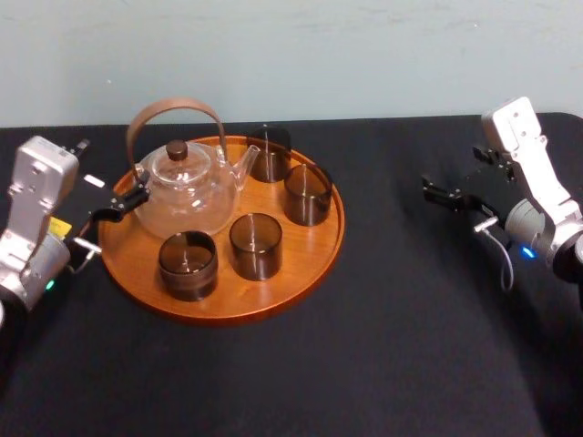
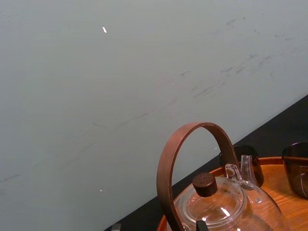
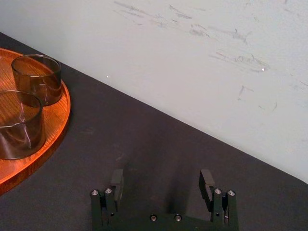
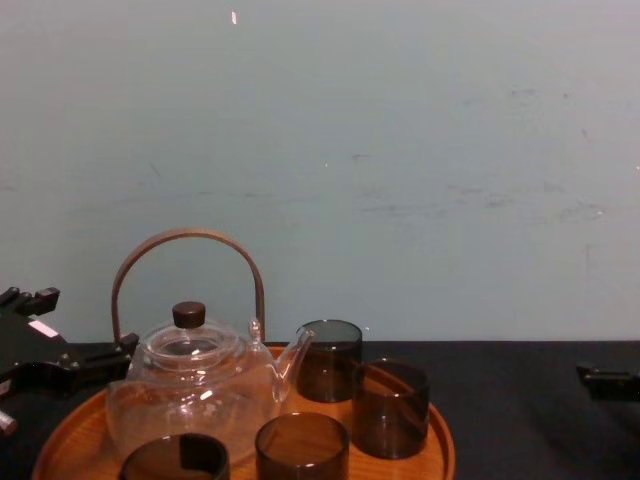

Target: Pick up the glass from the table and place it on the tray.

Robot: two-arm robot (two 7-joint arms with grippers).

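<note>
Four dark glasses (image 1: 255, 244) stand on the tray (image 1: 332, 241) beside a glass teapot (image 1: 187, 193), so the placing looks done. The right tool (image 3: 162, 178) hangs apart and empty over the tabletop (image 1: 410, 346). The left tool (image 1: 123, 202) sits by the teapot, and it is apart.

Glass teapot (image 2: 226, 209) on the tray (image 2: 285, 188); two dark glasses (image 2: 253, 155) (image 2: 296, 168) beyond

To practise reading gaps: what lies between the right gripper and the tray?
Only bare black table separates the open right gripper from the tray; the head view shows this. The left gripper sits by the tray's left rim.
</note>
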